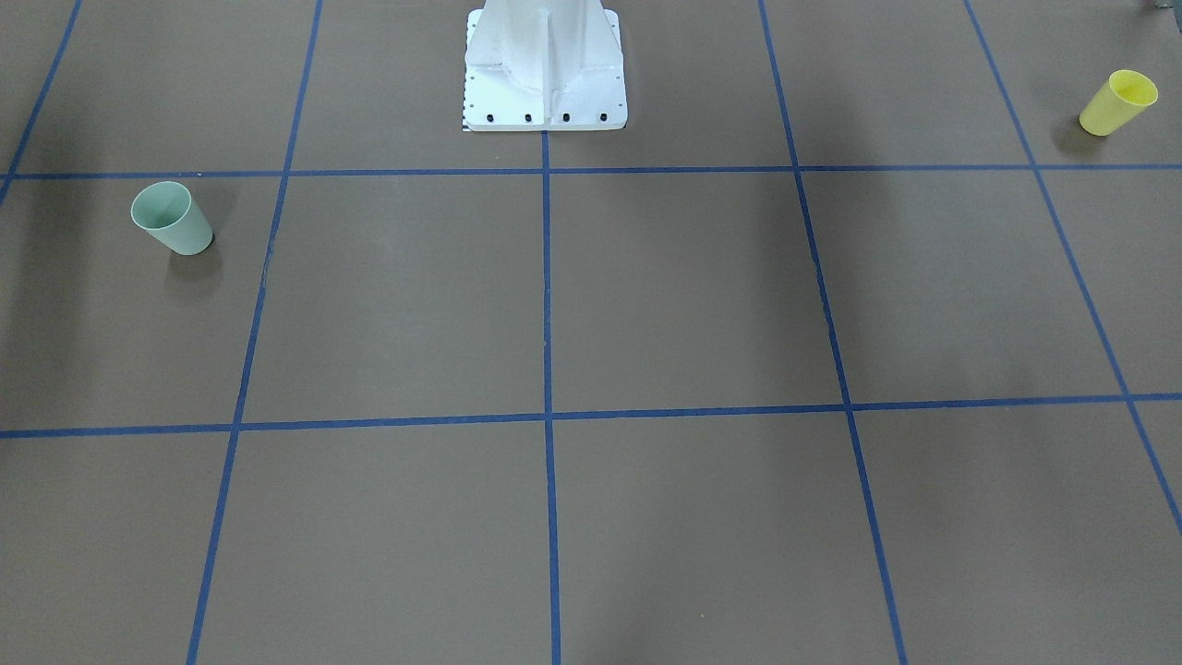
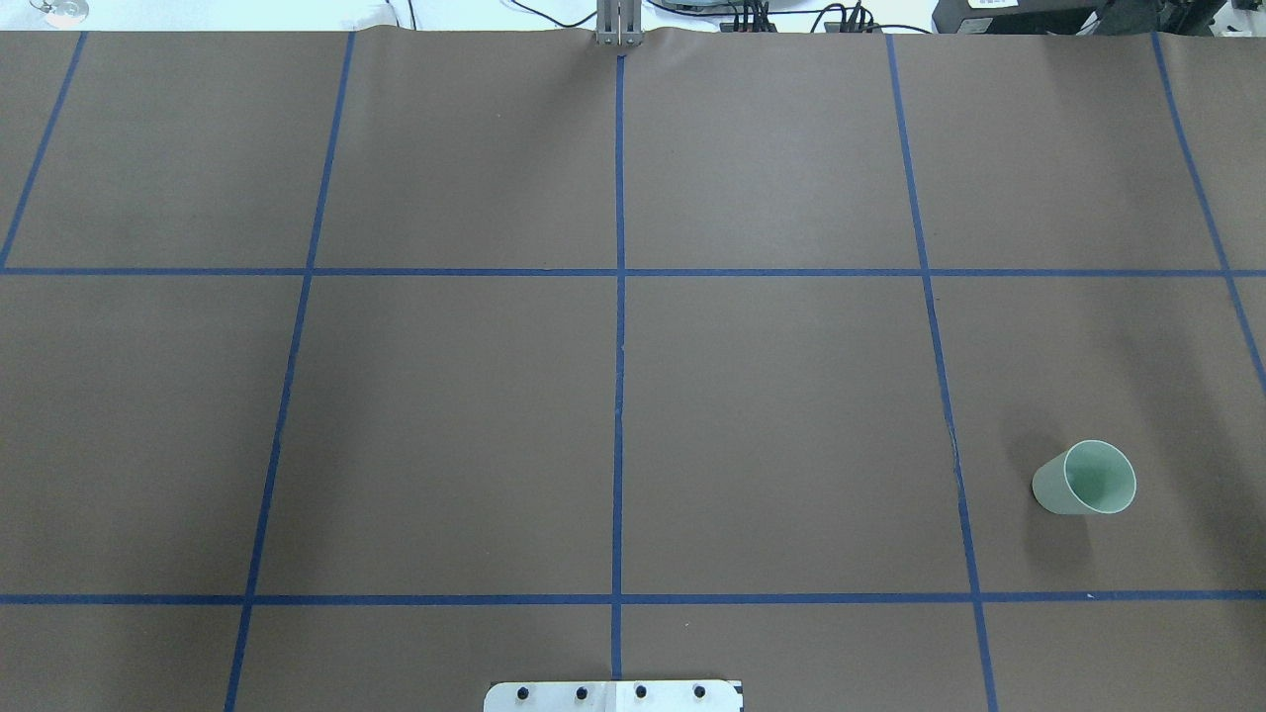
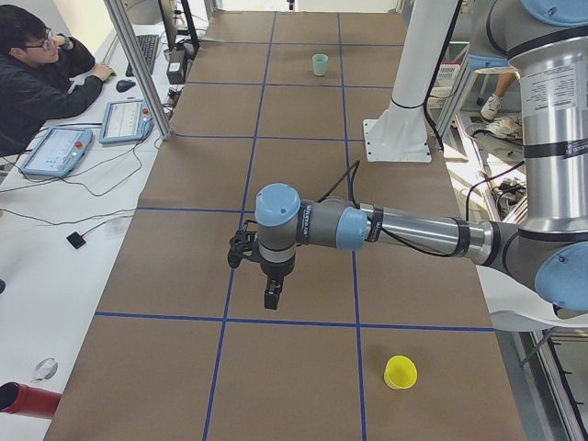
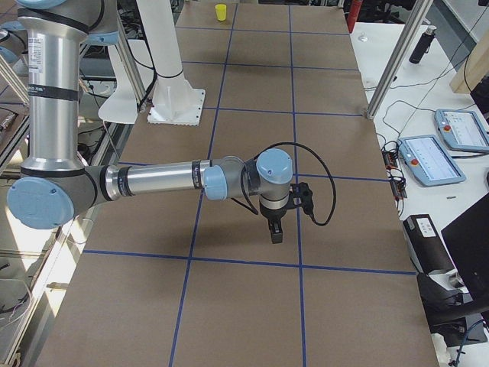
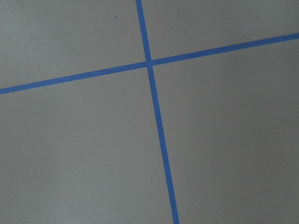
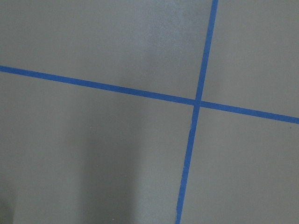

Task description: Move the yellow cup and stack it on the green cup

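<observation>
The yellow cup (image 1: 1117, 103) stands upright near the table's end on my left side; it also shows in the exterior left view (image 3: 400, 372) and far off in the exterior right view (image 4: 221, 11). The green cup (image 1: 173, 218) stands upright near the opposite end, on my right side (image 2: 1085, 479) (image 3: 320, 64). My left gripper (image 3: 273, 296) hangs above the table, well away from the yellow cup. My right gripper (image 4: 276, 233) hangs above the table too. Both show only in the side views, so I cannot tell whether they are open or shut. The wrist views show only brown paper and blue tape.
The white robot pedestal (image 1: 545, 74) stands at the table's middle edge. Blue tape lines (image 2: 619, 297) divide the brown table cover into squares. An operator (image 3: 37, 64) sits at a side bench with control pendants (image 3: 55, 152). More pendants (image 4: 432, 160) lie beyond the other side.
</observation>
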